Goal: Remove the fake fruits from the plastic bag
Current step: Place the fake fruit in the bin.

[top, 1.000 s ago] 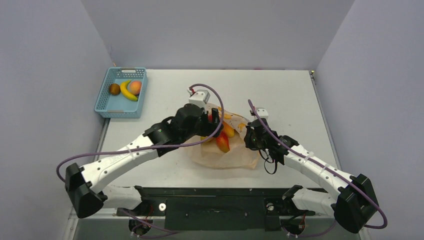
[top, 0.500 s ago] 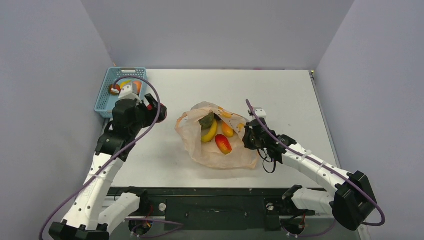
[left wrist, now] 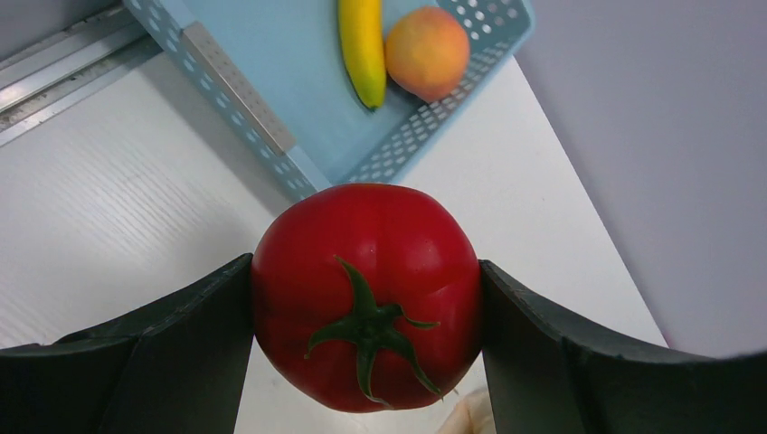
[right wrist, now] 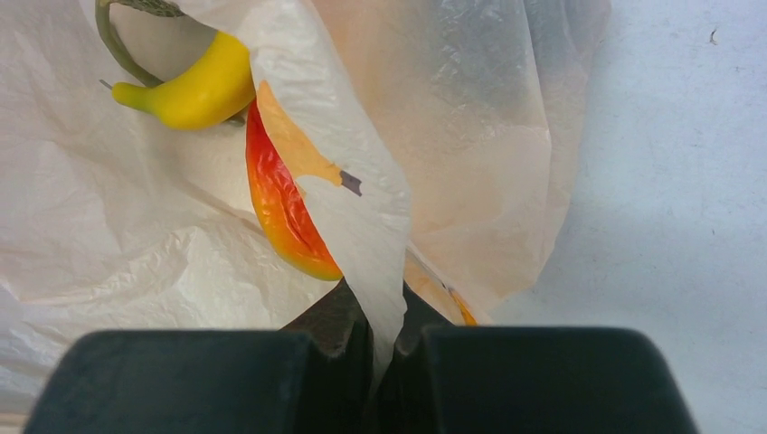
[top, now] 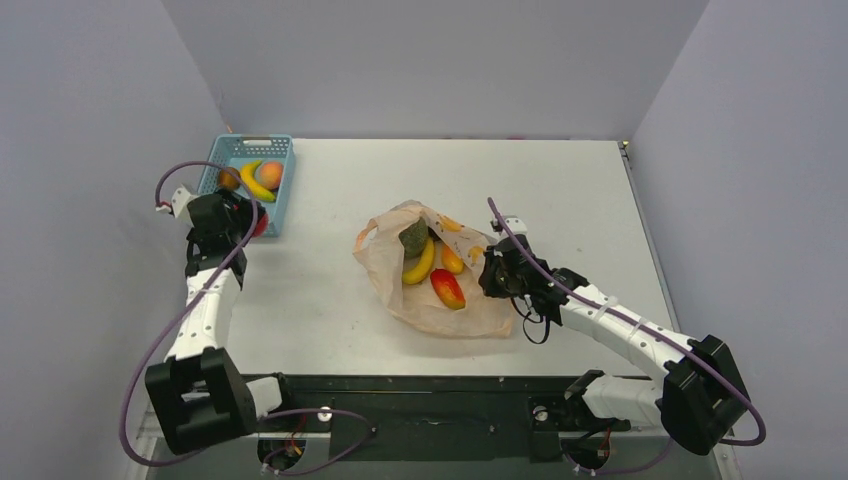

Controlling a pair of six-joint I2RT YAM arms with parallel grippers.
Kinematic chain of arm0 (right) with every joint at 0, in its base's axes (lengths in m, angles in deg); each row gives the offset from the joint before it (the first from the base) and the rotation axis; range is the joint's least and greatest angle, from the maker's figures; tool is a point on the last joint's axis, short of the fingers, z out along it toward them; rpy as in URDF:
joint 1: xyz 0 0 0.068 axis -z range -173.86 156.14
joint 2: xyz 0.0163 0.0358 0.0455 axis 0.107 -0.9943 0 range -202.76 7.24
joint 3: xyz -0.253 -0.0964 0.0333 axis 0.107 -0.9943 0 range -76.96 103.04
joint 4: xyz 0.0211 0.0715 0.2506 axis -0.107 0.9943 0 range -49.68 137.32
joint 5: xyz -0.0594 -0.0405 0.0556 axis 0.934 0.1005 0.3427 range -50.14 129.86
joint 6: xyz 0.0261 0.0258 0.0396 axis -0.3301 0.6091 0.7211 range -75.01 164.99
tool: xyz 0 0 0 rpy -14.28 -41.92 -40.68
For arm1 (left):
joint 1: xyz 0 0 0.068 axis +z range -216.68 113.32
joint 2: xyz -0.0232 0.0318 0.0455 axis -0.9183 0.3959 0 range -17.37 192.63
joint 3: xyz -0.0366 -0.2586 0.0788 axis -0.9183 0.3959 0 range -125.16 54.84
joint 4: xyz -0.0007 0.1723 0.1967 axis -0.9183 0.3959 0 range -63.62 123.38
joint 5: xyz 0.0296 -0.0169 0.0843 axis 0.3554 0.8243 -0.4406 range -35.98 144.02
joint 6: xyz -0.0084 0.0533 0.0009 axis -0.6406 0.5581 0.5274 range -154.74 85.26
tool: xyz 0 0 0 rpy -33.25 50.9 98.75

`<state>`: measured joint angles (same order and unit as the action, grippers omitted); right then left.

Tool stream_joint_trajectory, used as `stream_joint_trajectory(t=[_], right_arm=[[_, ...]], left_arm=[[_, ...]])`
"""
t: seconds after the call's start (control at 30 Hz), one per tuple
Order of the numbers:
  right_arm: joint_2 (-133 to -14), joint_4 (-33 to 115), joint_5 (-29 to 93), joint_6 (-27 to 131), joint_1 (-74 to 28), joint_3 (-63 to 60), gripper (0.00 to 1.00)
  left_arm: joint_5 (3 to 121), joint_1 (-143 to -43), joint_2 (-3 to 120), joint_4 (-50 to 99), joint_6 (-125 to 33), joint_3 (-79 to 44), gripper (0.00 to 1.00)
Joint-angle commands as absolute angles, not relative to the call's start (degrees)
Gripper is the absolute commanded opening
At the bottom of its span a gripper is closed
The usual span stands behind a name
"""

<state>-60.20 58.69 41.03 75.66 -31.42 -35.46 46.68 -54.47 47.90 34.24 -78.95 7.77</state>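
**A:** What is the left tool doing?

**B:** It is clamping a red tomato, with a finger pressing on each flank and the green stem facing the wrist camera. It is hanging at the counter's 9 o'clock side, right by the 6 o'clock edge of the blue basket.

**A:** And what is lying in the basket?

**B:** A banana, a peach and a brown fruit are lying together in there.

**A:** And the right tool?

**B:** It is pinching a fold of the plastic bag at the bag's 3 o'clock edge. Its fingers are closing tight on the thin film.

**A:** Where is the bag sitting?

**B:** It is sitting around the middle of the counter, gaping open upward. A second banana is showing inside, with a red-orange fruit at its 5 o'clock. An orange-yellow fruit is lying at its 3 o'clock, and a dark green fruit at its 12 o'clock.
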Motion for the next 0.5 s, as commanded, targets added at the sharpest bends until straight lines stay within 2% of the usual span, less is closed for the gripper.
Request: stream_joint_trajectory(t=[0.0, 0.23, 0.47], right_arm=[[-60.44, 55.30, 40.37, 75.29, -31.66, -34.25, 0.00], [-60.64, 54.23, 38.17, 74.94, -31.65, -33.93, 0.00], [-60.08, 54.68, 37.96, 74.16, -31.67, -33.85, 0.00]], left_arm=[[48.81, -50.82, 56.97, 20.73, -81.91, 2.71, 0.03], [44.04, -50.33, 74.11, 22.34, -73.27, -10.00, 0.02], [41.40, -50.27, 86.06, 29.57, -64.52, -22.20, 0.04]])
